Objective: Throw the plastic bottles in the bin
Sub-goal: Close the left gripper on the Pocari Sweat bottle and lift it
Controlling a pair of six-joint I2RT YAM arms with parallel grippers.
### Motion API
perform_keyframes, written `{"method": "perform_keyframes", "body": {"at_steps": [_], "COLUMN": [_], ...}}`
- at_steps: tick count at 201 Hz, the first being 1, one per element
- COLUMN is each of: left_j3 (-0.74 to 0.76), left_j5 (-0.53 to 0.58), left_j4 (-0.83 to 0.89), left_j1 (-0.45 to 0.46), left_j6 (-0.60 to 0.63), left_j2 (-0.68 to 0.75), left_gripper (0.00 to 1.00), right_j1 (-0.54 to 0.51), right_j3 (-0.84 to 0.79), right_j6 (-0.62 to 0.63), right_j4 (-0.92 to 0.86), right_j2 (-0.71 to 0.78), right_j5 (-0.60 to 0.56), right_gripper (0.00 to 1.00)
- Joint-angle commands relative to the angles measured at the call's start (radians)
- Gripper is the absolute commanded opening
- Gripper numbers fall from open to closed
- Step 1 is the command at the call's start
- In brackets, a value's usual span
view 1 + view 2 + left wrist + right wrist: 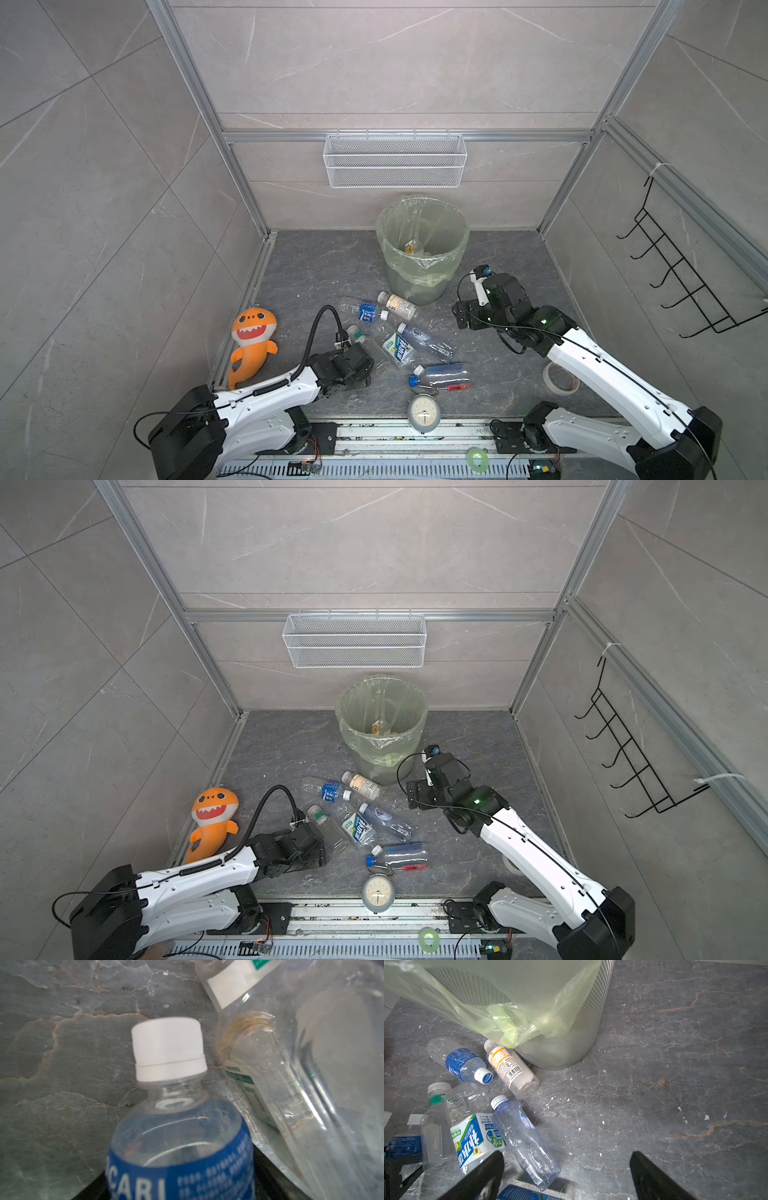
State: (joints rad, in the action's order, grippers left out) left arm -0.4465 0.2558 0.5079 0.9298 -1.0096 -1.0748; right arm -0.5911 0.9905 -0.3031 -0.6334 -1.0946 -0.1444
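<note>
Several plastic bottles lie on the dark floor in front of the bin (415, 282) (380, 758), among them a green-and-blue-labelled one (397, 347) and a pale blue one (525, 1138). Another bottle (413, 247) lies inside the bin's green bag. My left gripper (357, 374) is low at the near left of the pile. In the left wrist view a blue-labelled bottle (178, 1147) with a white cap sits between its dark jaws, which press both sides of the label. My right gripper (566, 1176) (463, 316) hangs open over bare floor beside the bin, holding nothing.
An orange plush shark (251, 345) lies at the left wall. A grey alarm clock (424, 413) and a small red item (457, 387) sit near the front edge. A tape roll (561, 378) lies under the right arm. A white wire basket (395, 160) hangs behind the bin.
</note>
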Motion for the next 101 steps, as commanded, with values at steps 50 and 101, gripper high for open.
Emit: {"method": "perform_keyframes", "body": {"at_steps": [50, 101], "left_j3": [0.017, 0.003], "left_j5": [0.007, 0.05], "left_j4": [-0.022, 0.018], "left_j1": [0.001, 0.001], "left_j6": [-0.006, 0.029], "left_j2": [0.011, 0.079], "left_gripper": [0.55, 0.47], "right_j1": [-0.008, -0.008], "right_j3": [-0.013, -0.018], "right_j6": [-0.021, -0.022], "right_j4": [0.013, 0.025], "right_j2": [-0.017, -0.019], "right_j5": [-0.003, 0.0], "right_gripper": [0.95, 0.95]}}
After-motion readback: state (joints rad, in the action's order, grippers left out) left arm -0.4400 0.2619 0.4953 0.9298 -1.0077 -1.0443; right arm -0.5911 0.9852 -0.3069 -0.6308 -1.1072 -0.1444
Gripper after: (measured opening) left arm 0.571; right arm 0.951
